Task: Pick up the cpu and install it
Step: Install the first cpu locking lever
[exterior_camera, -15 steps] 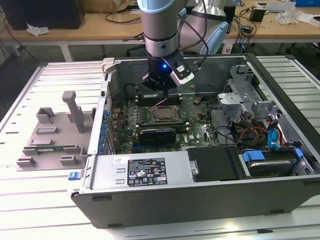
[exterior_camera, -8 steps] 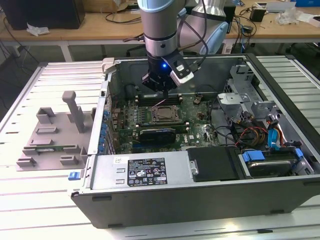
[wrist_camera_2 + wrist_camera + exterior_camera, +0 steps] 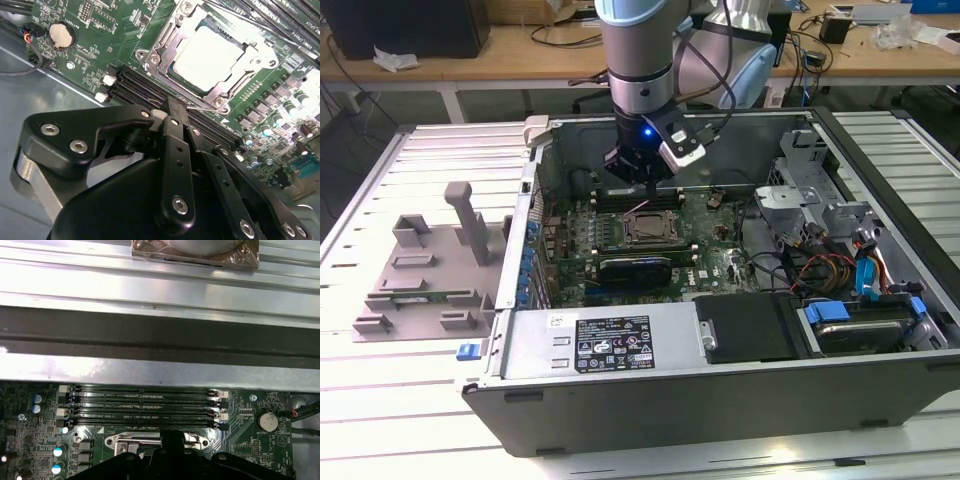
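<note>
This is a robotics or electronics lab. A robot arm [image 3: 635, 60] reaches into an open computer case [image 3: 720, 400], its green circuit board [image 3: 712, 238] bare, lying on a slatted metal table [image 3: 410, 420] beside a grey parts holder [image 3: 425, 270]. Wooden workbenches [image 3: 500, 55] behind carry loose cables [image 3: 565, 30].

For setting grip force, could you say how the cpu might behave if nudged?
The cpu looks flat and rigid, so probably stiff and light. Its shiny metal top may be slippery. Seated inside the socket frame, it likely won't slide.
</note>
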Robot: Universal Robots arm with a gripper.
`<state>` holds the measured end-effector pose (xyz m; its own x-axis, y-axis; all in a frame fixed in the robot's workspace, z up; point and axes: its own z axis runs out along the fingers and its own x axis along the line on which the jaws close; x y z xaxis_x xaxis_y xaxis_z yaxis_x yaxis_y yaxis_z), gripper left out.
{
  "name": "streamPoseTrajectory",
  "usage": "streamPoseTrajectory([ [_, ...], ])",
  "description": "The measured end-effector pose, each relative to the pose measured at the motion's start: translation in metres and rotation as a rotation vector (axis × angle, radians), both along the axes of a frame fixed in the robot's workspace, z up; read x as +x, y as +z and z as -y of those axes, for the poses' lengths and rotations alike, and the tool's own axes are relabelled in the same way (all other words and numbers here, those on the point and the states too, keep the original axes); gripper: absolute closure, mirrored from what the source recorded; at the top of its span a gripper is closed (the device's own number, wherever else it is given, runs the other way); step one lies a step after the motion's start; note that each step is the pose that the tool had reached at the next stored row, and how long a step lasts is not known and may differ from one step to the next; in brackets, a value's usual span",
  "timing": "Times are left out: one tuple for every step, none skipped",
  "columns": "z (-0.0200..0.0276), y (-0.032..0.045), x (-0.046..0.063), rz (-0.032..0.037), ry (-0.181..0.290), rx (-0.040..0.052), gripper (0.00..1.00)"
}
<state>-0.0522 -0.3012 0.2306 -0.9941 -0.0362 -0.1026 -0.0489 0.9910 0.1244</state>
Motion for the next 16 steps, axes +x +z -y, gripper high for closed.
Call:
streamPoseTrajectory([
  [-0.0015,-0.0019,0.0,0.0001,-0.003,-0.0001,0.89],
  [-0.0025,-0.0029,0.0,0.0001,-0.005,0.0,0.89],
  [-0.0034,-0.0038,-0.001,0.0001,-0.007,-0.0001,0.89],
  [-0.0041,-0.005,-0.001,0.0001,-0.009,0.0001,0.89],
  [-0.0043,-0.0059,-0.001,0.0,-0.01,0.0,0.89],
  [-0.0043,-0.0071,-0.001,0.0008,-0.011,-0.0003,0.89],
  [-0.0043,-0.0079,-0.001,0.0036,-0.012,-0.0003,0.89],
  [-0.0043,-0.0087,-0.002,0.0082,-0.012,-0.0004,0.89],
  [-0.0043,-0.0104,-0.003,0.0195,-0.013,-0.0003,0.89],
  [-0.0043,-0.0114,-0.004,0.0245,-0.013,-0.0002,0.89],
  [-0.0043,-0.0122,-0.005,0.029,-0.013,-0.0001,0.89],
  [-0.0043,-0.0139,-0.009,0.0364,-0.014,-0.0002,0.89],
  [-0.0044,-0.0149,-0.011,0.039,-0.014,0.0002,0.89],
  [-0.0043,-0.0163,-0.013,0.0427,-0.015,0.0001,0.89],
  [-0.0043,-0.0176,-0.015,0.0508,-0.016,0.0,0.89],
  [-0.0043,-0.0188,-0.016,0.0614,-0.017,0.0002,0.89],
])
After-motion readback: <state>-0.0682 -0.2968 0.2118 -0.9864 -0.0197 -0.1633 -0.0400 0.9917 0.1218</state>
